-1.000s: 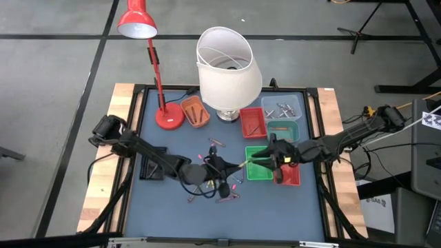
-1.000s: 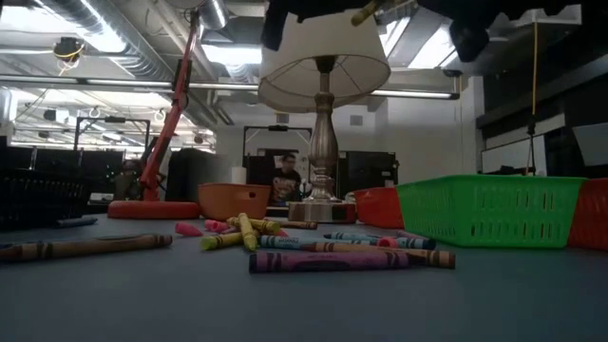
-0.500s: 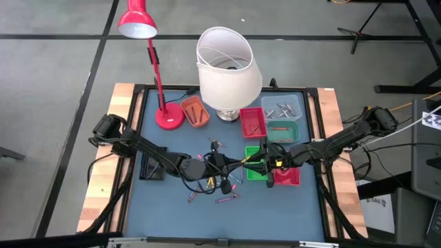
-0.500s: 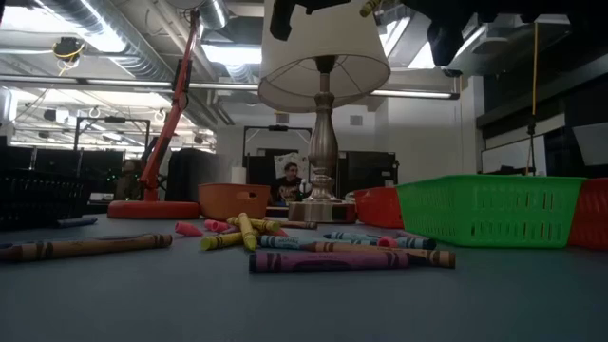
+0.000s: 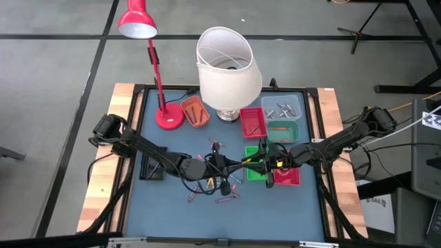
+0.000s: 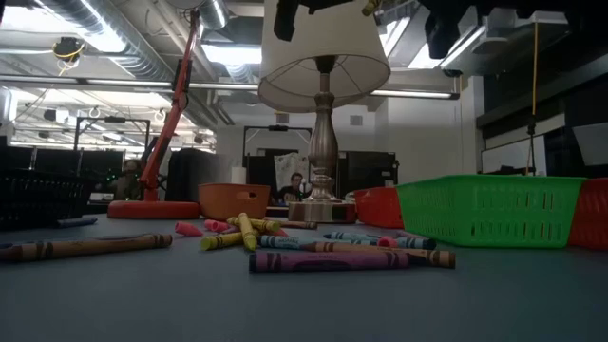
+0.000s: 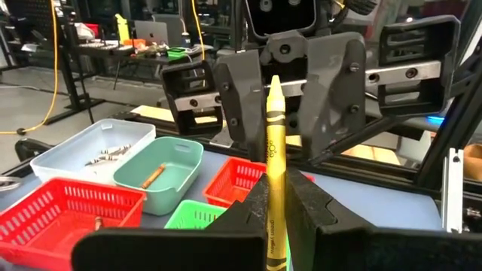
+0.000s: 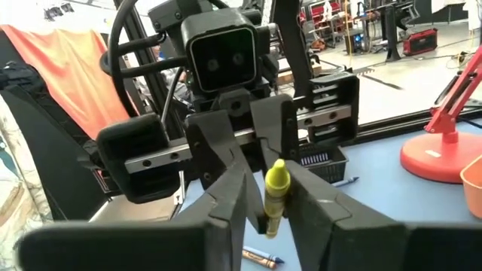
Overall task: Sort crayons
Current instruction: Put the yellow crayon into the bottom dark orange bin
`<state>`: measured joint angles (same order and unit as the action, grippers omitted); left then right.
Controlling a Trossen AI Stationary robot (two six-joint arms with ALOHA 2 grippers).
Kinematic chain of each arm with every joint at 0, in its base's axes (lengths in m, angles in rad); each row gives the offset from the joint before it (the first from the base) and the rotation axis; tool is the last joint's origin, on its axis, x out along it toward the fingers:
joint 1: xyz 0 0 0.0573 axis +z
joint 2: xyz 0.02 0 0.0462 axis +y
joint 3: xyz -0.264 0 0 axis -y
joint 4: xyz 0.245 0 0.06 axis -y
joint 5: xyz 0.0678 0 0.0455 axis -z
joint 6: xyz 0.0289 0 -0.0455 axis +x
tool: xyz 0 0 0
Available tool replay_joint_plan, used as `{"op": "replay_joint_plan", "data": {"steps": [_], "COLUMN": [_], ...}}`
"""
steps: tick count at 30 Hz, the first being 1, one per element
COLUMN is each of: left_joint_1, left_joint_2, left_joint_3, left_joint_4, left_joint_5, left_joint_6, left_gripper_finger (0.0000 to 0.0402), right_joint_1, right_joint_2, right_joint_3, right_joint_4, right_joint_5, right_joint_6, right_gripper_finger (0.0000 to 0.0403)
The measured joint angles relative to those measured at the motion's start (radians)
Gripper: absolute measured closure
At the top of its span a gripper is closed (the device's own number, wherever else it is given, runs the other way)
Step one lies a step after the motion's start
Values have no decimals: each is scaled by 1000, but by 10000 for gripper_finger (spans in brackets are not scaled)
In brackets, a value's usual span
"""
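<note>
above the table's middle, the left gripper (image 7: 275, 218) is clamped on a yellow crayon (image 7: 275, 169); the right gripper (image 8: 260, 203), fingers parted, brackets its tip.

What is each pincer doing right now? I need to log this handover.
Left pincer: shut on the yellow crayon.
Right pincer: fingers either side of the same yellow crayon's tip; grip cannot be told.

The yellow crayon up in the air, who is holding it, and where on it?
The left gripper is shut on the yellow crayon at its lower end. The right gripper faces it, fingers on either side of the tip; whether they touch cannot be told.
</note>
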<state>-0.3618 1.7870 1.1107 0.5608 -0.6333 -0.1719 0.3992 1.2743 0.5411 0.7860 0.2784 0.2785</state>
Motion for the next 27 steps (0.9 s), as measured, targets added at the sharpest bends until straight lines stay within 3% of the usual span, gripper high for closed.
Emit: {"op": "replay_joint_plan", "data": {"steps": [7, 14, 19, 27], "left_joint_1": [0, 0, -1, -3], "left_joint_2": [0, 1, 1, 2], "left_joint_3": [0, 0, 0, 0], "left_joint_4": [-3, -2, -1, -14], "left_joint_5": [0, 1, 3, 23], "left_joint_6": [-1, 0, -1, -2], "left_gripper_finger": [394, 393, 363, 303], "right_joint_1": [0, 0, -1, 0], "right_joint_2": [0, -2, -35, -238], "right_joint_3": [0, 0, 0, 0], "right_joint_4": [-2, -4, -42, -371], "right_joint_5": [6, 5, -4, -17], "right_joint_6": [-34, -24, -25, 32], "right_gripper_finger": [389, 367, 386, 376]}}
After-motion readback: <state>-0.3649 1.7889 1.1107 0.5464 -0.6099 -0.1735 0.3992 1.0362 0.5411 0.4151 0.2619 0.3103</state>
